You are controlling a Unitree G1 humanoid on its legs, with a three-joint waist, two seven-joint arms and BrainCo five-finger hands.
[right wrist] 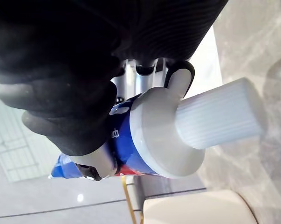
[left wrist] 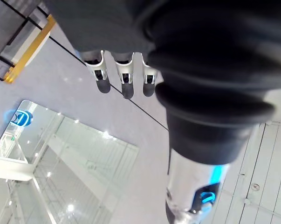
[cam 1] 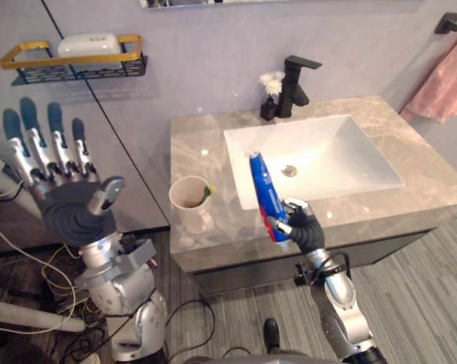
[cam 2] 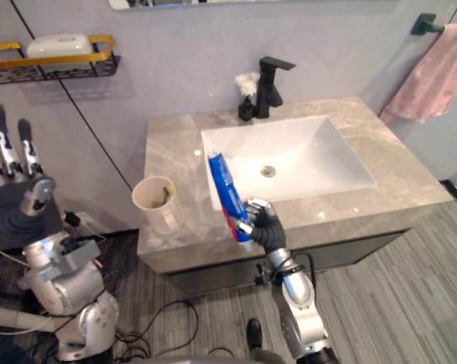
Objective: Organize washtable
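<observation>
My right hand (cam 1: pixel 305 230) is shut on a blue toothpaste tube (cam 1: pixel 263 189) and holds it nearly upright over the front edge of the marble countertop (cam 1: pixel 433 189), just in front of the basin. The tube's white ribbed cap (right wrist: pixel 215 119) shows close by the curled fingers (right wrist: pixel 175 77) in the right wrist view. A beige cup (cam 1: pixel 189 202) with something green inside stands at the counter's front left, to the left of the tube. My left hand (cam 1: pixel 67 199) is raised to the left of the counter, fingers (left wrist: pixel 125 78) straight and spread, holding nothing.
A white basin (cam 1: pixel 364 155) is set into the counter, with a black faucet (cam 1: pixel 295 85) and a small vase of white flowers (cam 1: pixel 270 92) behind it. A gold-rimmed wall shelf (cam 1: pixel 76 67) carries a white box (cam 1: pixel 89 44). A pink towel (cam 1: pixel 445 83) hangs at the right.
</observation>
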